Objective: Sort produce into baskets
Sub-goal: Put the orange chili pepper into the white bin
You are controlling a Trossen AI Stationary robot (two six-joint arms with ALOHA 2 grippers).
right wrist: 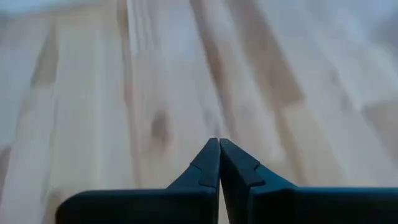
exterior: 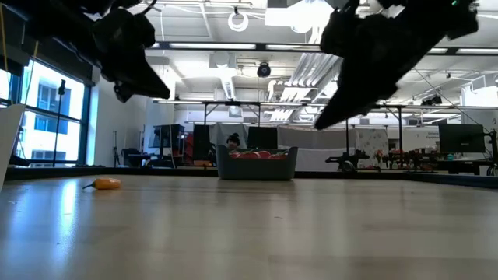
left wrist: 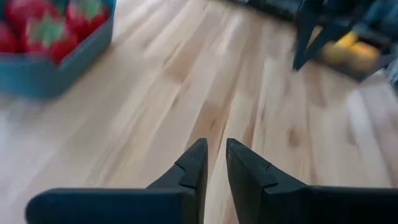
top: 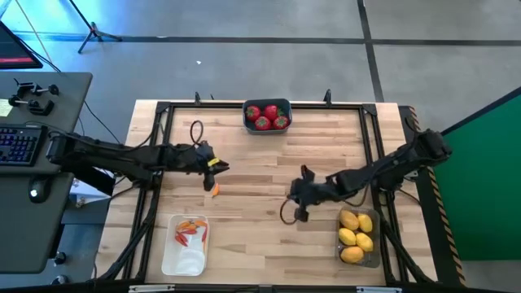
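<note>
Round red produce with green tops (top: 267, 115) fills the dark blue-grey basket (top: 247, 114) at the table's far edge. Thin orange-red pieces (top: 189, 230) lie in the white basket (top: 183, 262) at the near left. Yellow lemons (top: 356, 236) fill the smoky basket (top: 376, 244) at the near right. One small orange piece (top: 215, 190) lies loose on the table. My left gripper (left wrist: 216, 146) hangs above the table, just far of that piece, with a narrow empty gap between its fingers. Left of the lemons, my right gripper (right wrist: 219, 143) is shut on nothing above bare wood.
A black frame (top: 159, 146) runs around the wooden table top. The middle of the table between the two grippers is bare wood. A desk with a keyboard (top: 18, 145) stands off the table's left side.
</note>
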